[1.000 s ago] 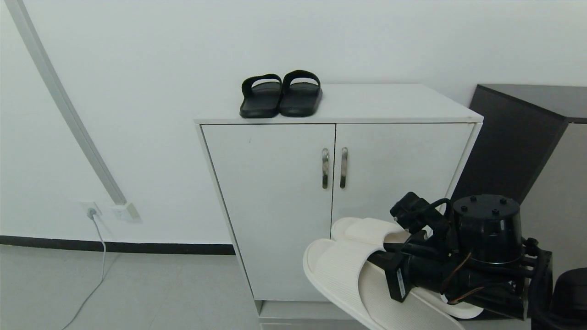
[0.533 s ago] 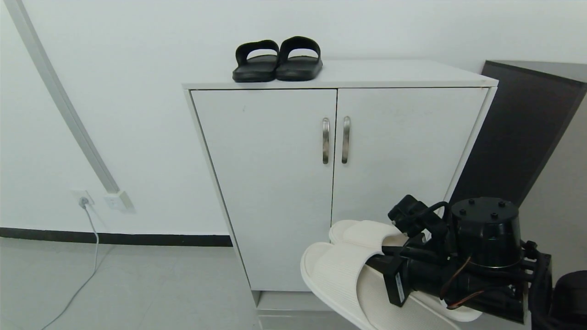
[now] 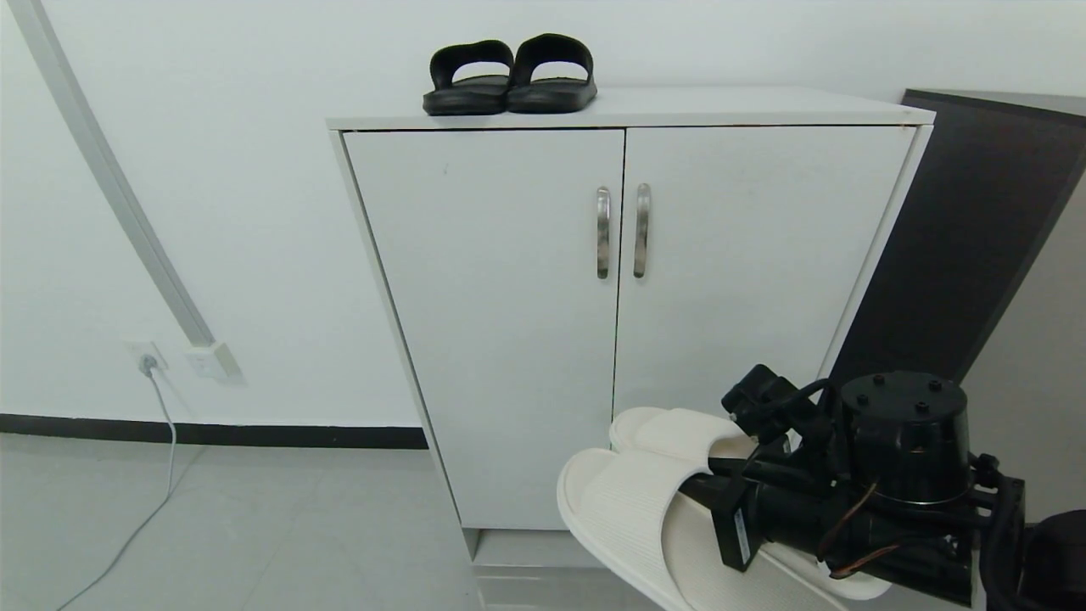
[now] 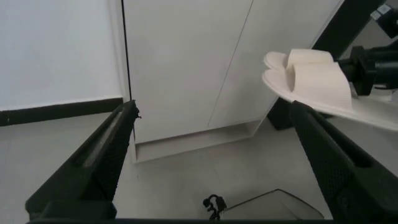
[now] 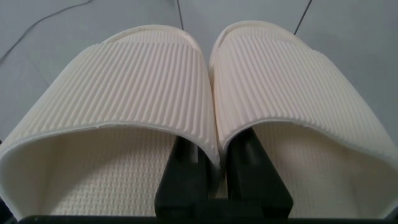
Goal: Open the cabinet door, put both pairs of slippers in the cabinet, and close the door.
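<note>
In the head view the right gripper holds the white slippers low before the shut cabinet, with the black slippers on top of it. In the left wrist view the left gripper hangs wide open and empty near the cabinet's foot. In the right wrist view its fingers pinch the two ribbed straps' inner edges together; the pair looks light and soft, so it may sag.

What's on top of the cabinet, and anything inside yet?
A pair of black slippers sits on the cabinet top, toward its left end. Both doors are shut, so the inside is hidden.
</note>
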You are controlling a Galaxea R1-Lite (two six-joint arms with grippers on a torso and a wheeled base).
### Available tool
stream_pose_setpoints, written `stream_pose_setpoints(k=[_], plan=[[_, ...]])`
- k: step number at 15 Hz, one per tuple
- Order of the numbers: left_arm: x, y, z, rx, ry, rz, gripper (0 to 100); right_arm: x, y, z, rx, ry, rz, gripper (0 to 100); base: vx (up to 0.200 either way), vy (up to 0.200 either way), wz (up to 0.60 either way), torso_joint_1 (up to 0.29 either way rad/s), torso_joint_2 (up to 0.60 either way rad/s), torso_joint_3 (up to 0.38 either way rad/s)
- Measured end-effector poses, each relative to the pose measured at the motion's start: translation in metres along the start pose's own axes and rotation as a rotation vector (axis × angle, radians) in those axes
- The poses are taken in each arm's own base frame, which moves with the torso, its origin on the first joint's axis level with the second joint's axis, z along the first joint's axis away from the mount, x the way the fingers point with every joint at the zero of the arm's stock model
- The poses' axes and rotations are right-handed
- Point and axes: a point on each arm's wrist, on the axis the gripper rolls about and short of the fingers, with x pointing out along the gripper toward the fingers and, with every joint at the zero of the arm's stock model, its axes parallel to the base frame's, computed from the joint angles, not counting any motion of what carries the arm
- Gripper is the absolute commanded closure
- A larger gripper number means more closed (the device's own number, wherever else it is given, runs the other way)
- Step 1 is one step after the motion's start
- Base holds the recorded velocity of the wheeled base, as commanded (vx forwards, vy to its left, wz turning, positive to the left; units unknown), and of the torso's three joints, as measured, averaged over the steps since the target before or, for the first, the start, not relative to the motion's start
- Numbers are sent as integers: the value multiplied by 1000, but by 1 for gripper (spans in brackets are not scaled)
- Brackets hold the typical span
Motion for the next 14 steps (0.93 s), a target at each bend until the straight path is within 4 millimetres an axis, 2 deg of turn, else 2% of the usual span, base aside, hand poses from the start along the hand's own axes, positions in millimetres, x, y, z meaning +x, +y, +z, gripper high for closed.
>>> stream_pose_setpoints(k=[4,6,10,14], plan=[[20,-6,29,-22,117,-218,0,0,0,0,-20,1,6,100,0,0,0,0,0,0],[35,-7,41,-29,150,-258,0,0,0,-1,-21,4,9,100,0,0,0,0,0,0],[73,-8,60,-21,145,-316,0,3,1,-3,-30,14,6,100,0,0,0,0,0,0],[115,-24,72,-3,130,-471,0,2,1,-5,-32,22,11,100,0,0,0,0,0,0]])
